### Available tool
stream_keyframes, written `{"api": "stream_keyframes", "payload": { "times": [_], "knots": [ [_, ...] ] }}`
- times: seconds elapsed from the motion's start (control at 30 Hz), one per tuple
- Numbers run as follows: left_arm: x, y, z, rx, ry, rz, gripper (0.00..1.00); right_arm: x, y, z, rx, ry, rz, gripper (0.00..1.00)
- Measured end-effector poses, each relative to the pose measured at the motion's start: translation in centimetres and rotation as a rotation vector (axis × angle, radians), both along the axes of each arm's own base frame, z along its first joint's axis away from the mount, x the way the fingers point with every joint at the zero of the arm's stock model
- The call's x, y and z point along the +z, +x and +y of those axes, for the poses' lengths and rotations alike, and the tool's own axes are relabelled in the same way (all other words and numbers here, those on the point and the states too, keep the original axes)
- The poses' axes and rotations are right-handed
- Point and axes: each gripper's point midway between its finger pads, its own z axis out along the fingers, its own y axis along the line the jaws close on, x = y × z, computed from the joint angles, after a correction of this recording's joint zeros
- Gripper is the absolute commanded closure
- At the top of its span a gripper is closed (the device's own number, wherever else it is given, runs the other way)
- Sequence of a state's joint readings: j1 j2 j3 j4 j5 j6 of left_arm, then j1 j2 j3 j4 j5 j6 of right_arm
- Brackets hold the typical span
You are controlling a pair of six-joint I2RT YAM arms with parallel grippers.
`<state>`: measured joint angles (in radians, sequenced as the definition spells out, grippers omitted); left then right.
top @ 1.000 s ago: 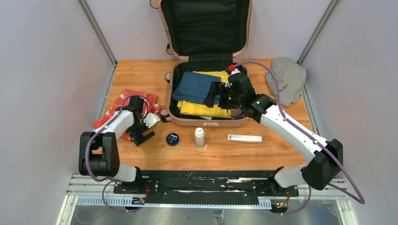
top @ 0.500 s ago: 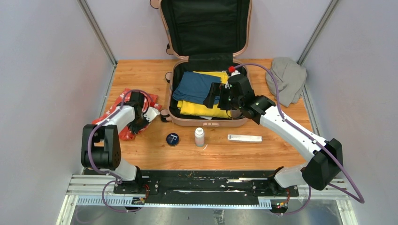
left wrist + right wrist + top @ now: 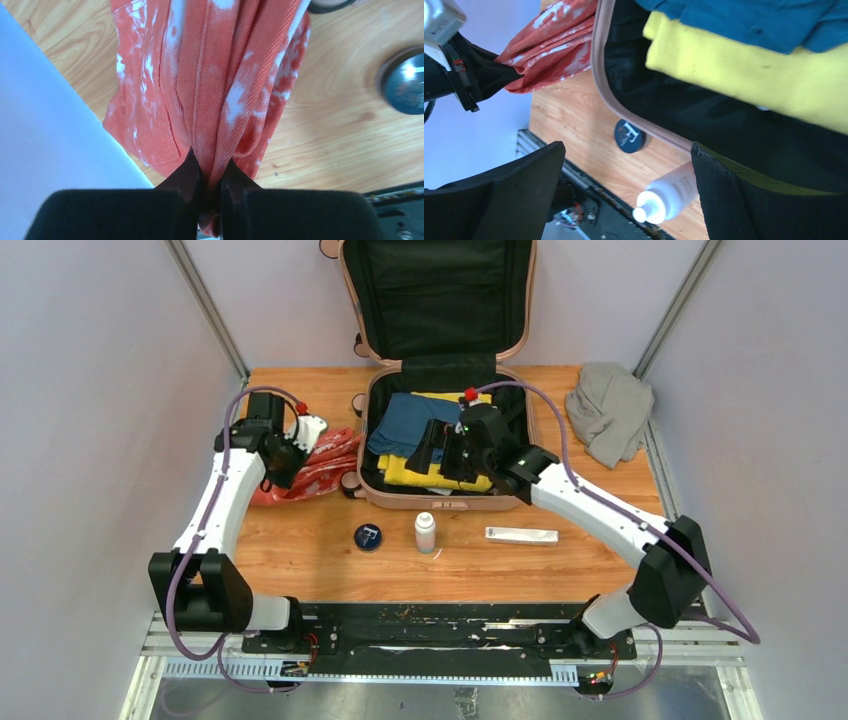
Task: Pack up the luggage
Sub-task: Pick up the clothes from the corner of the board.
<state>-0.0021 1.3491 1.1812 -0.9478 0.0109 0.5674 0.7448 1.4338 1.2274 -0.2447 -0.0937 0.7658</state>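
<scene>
At the far middle of the wooden table (image 3: 580, 560), the pale pink hard-shell suitcase (image 3: 441, 502) lies open, its black-lined lid standing upright against the back wall. In its lower half I see a folded blue garment (image 3: 410, 420) lying on a folded yellow garment (image 3: 430, 474). My right gripper (image 3: 437, 450) hangs over that lower half with its fingers spread wide and nothing between them; from its wrist camera I look past both fingers at the yellow cloth and the case's pink front rim. Left of the case, my left gripper (image 3: 210, 172) is pressed together on a bunched fold of orange-red cloth with white blotches (image 3: 215, 75), which drapes away from the fingertips toward the wood and reaches just beside the suitcase's left wall. On the table in front of the case sit a small round dark blue tin (image 3: 368, 537), a small white plastic bottle (image 3: 425, 532) and a flat white oblong pack (image 3: 521, 534). A crumpled grey cloth (image 3: 610, 412) lies at the far right corner, apart from the case
</scene>
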Motion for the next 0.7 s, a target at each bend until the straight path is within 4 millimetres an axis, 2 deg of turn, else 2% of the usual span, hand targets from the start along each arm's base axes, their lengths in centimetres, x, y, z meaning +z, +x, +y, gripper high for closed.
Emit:
{"api": "stream_keyframes", "payload": {
  "times": [0.13,0.33,0.4,0.53,0.7],
  "knots": [
    [1.3,-0.1,-1.3,0.023,-0.082,-0.001,1.0,-0.8,-0.7,2.7,0.008,0.065,0.092,0.0],
    [0.3,-1.7,-1.5,0.015,-0.088,0.054,1.0,-0.1,-1.7,7.0,0.009,0.175,0.2,0.0],
    [-0.4,-2.4,-1.0,0.004,-0.061,0.07,1.0,0.8,-1.9,8.3,0.027,0.193,0.198,0.0],
    [-0.8,-3.5,0.8,0.04,-0.052,0.087,1.0,1.9,-2.3,9.6,0.046,0.223,0.193,0.0],
    [1.5,-3.3,3.6,0.139,-0.043,0.047,1.0,1.3,-2.5,10.1,0.031,0.232,0.233,0.0]
  ]
}}
